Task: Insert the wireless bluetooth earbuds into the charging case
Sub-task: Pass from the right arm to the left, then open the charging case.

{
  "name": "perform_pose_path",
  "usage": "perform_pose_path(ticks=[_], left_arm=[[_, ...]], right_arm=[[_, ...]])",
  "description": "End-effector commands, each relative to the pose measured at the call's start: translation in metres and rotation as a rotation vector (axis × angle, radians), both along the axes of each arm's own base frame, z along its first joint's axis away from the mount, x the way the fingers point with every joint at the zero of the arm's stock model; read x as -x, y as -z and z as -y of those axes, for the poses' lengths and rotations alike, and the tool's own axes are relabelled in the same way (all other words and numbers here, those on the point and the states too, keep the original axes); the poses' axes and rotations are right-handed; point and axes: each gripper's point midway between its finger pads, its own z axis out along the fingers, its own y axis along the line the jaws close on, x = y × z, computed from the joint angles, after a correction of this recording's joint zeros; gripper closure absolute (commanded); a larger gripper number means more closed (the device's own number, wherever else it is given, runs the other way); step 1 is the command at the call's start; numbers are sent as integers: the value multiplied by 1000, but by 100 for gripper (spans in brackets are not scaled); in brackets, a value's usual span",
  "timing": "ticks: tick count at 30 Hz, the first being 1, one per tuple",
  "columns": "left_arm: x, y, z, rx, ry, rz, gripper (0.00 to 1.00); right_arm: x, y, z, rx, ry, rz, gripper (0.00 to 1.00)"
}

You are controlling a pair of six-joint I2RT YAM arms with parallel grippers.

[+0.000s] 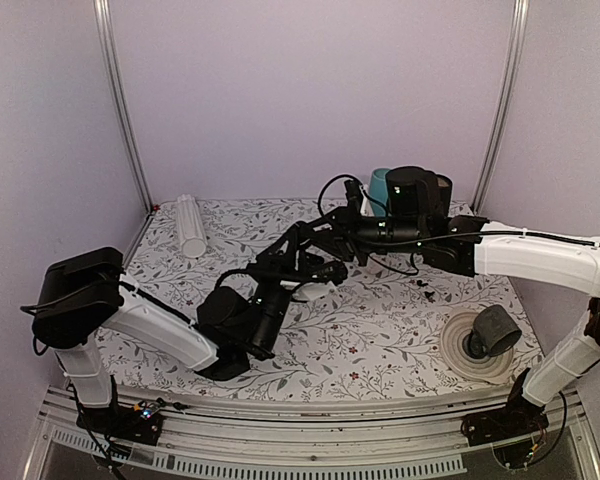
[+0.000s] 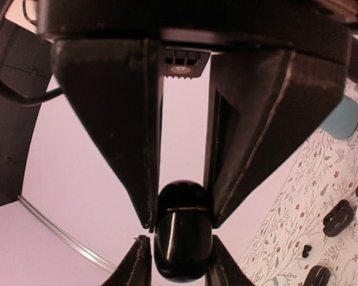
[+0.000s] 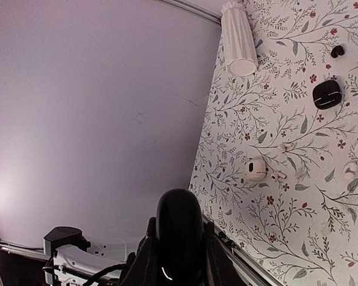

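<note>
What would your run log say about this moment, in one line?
left gripper: closing on black case | right gripper: shut on same case | earbuds: loose on table

Both arms span the counter's [image 1: 380,335] middle, left fingers [image 2: 116,119] and right fingers [image 3: 144,259] meeting on a black case [image 2: 179,238], so passage there is blocked. The front centre lies open. A ribbed white cylinder [image 1: 192,225] lies back-left, a teal cup [image 1: 379,185] stands behind, and a pale disc [image 1: 458,352] sits front-right.

Plain lilac walls [image 1: 300,90] fill the upper frame, a metal post [image 1: 120,100] at upper left. A floral tabletop [image 1: 380,330] spreads below.
</note>
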Motion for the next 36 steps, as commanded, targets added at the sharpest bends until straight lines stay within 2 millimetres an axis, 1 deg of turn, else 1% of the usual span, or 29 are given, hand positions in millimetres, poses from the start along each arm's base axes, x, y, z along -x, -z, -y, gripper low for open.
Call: perform_pose_path(ticks=[1,4,7,9,11,14,15,19,22,23,24,26,27,29,32,36], left_arm=[[9,-31,-3,194,46,42,71],[7,-29,-1,195,53,26,77],[5,-27,1,195,59,7,89],[3,-26,1,204,59,-11,99],[1,-25,1,222,66,-40,100],[0,-22,2,263,96,-109,100],[-1,-21,2,282,111,-142,100],[0,-12,9,365,212,-314,100],[3,-2,13,436,312,-507,100],[4,-3,14,501,355,-572,100],[5,-1,14,522,387,-624,100],[9,-4,15,592,463,-721,100],[11,-5,17,623,515,-780,100],[19,-16,20,707,646,-892,100],[33,-35,20,811,857,-1047,100],[53,-61,16,911,1114,-1193,100]], right_arm=[[1,12,1,14,-4,-12,97],[1,13,1,17,-2,-11,96],[2,12,2,17,-6,-1,94],[2,11,3,17,-5,11,84],[2,7,6,16,1,42,67],[1,-2,14,22,22,103,46],[0,-5,17,27,33,122,41],[-3,-24,31,49,79,248,26],[-4,-38,46,59,121,362,18],[-4,-44,52,57,136,402,14],[-2,-51,56,43,145,440,11],[3,-68,61,21,140,545,6],[4,-73,64,19,142,583,6],[8,-79,67,16,138,676,4],[20,-86,71,-3,107,799,3],[35,-89,63,-14,14,894,4]])
